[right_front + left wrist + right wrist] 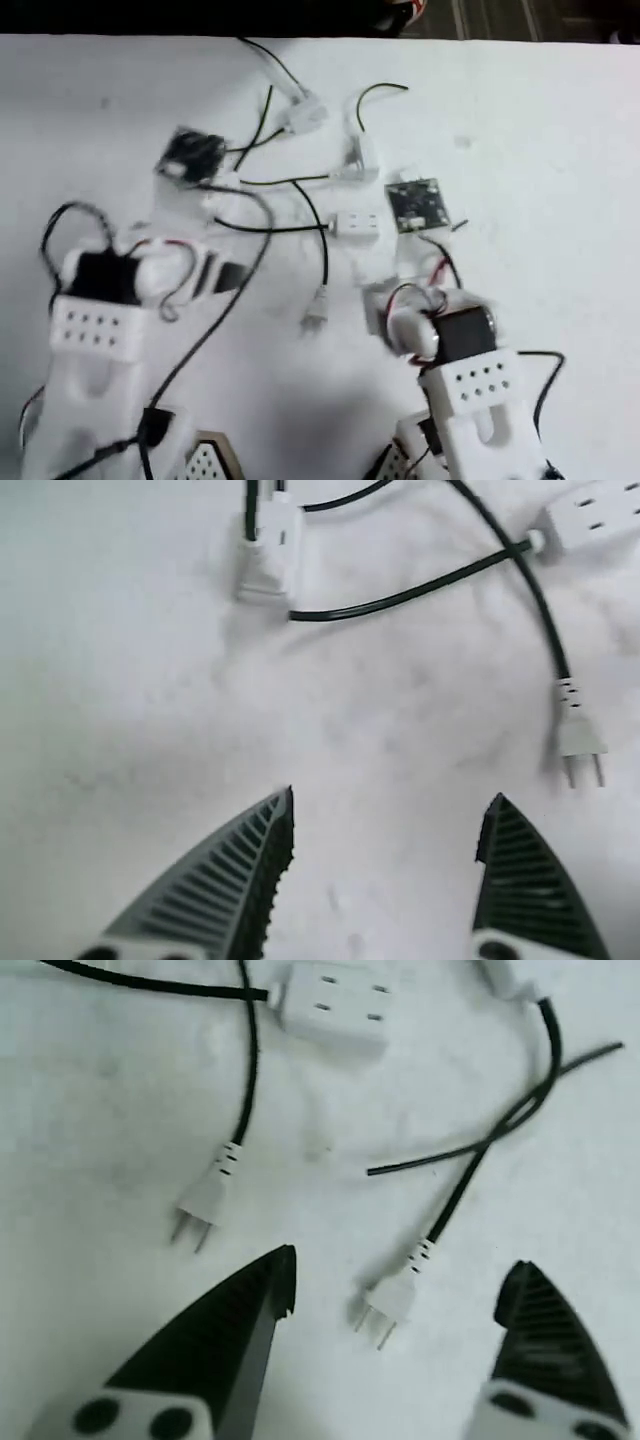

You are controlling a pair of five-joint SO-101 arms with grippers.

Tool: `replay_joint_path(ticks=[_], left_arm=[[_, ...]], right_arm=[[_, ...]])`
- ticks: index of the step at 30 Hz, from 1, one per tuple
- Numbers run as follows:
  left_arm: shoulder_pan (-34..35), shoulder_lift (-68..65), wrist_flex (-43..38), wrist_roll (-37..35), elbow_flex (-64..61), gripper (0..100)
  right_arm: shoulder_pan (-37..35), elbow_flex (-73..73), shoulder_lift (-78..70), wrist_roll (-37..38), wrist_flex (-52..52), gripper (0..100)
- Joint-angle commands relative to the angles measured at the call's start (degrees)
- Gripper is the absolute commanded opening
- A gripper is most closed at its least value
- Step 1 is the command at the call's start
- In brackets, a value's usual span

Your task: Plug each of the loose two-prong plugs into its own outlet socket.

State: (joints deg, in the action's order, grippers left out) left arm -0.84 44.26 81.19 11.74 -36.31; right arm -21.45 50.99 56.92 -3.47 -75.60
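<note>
The white surface point(560, 150) carried everything. The left arm point(95, 330) sat at its near-left corner and the right arm point(470, 390) at its near-right corner, both pointing toward the far edge. The left claw point(390, 800) hung over bare surface with its jaws spread wide and nothing between them. The right claw point(405, 1260) was just as wide open and gripped nothing. A dark board point(195, 155) lay left of the middle, toward the far edge, and a green board point(418, 203) lay right of the middle. The mid outlet point(357, 225) rested near the centre of the surface, just beside the green board, sockets facing up and empty. The second outlet point(355, 160) lay just beyond it, and the third outlet point(305, 115) was nearer the far edge. Whether those two sockets held anything could not be told. The plug point(315, 318) lay loose between the two arms, toward the near edge, with its prongs pointing at that edge. It was apart from both claws, and its lead ran back past the left end of the mid outlet. The other plug point(392, 1300) lay flat below the right claw, in the gap between the fingers and touching neither. Its prongs also pointed toward the near edge. Thin black cords point(420, 585) trailed across the middle of the surface, crossing one another near the outlets.
</note>
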Motion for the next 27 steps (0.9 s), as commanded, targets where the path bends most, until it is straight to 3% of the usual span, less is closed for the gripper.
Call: replay_joint_path(ticks=[1,8,14,27], left_arm=[[11.91,8.66,-7.56,5.89,-11.96,29],[23.87,16.13,-22.07,12.75,-32.18,29],[25.45,19.74,-30.59,13.54,-44.22,29],[26.59,21.85,-31.30,13.54,-46.07,29]], right_arm=[[-7.87,-3.60,-1.27,-2.81,-0.31,24.6],[-12.26,-10.73,-19.12,-7.38,-0.31,24.0],[-12.00,-16.70,-34.86,-8.70,2.77,24.0],[-12.09,-16.44,-50.07,-8.97,14.46,23.8]])
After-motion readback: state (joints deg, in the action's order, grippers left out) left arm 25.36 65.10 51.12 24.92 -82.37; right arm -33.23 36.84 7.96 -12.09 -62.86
